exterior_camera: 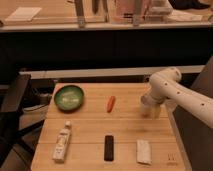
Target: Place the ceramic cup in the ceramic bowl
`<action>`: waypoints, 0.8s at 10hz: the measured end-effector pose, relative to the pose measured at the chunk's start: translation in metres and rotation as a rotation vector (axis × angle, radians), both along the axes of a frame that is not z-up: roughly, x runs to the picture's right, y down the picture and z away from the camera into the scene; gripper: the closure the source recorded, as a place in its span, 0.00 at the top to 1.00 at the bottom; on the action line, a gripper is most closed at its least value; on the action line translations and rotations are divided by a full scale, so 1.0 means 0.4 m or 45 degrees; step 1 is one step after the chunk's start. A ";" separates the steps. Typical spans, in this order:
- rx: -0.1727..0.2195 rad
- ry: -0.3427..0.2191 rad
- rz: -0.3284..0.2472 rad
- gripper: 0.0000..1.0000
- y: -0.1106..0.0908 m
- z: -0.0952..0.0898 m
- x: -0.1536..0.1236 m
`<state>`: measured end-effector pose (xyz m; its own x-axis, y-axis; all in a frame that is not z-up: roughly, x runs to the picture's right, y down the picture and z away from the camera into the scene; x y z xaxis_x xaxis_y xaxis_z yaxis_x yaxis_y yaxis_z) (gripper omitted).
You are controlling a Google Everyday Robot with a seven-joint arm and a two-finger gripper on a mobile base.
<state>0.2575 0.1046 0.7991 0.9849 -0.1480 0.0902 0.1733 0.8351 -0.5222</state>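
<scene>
The ceramic cup (146, 106), small and white, is at the right side of the wooden table (90, 130). My gripper (151, 108) is down at the cup, right against it, under the white arm (172, 92) that reaches in from the right. The ceramic bowl (69, 97), green and glossy with a darker rim, sits at the table's back left, well away from the cup. I cannot tell whether the cup rests on the table or is held just above it.
An orange carrot (111, 103) lies between bowl and cup. A white labelled bottle (62, 141) lies at the front left, a black bar-shaped object (109, 147) at the front middle, and a white packet (143, 151) at the front right. A dark chair (15, 100) stands to the left.
</scene>
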 end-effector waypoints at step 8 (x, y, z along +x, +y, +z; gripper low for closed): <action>0.004 -0.028 -0.011 0.80 0.015 0.026 -0.007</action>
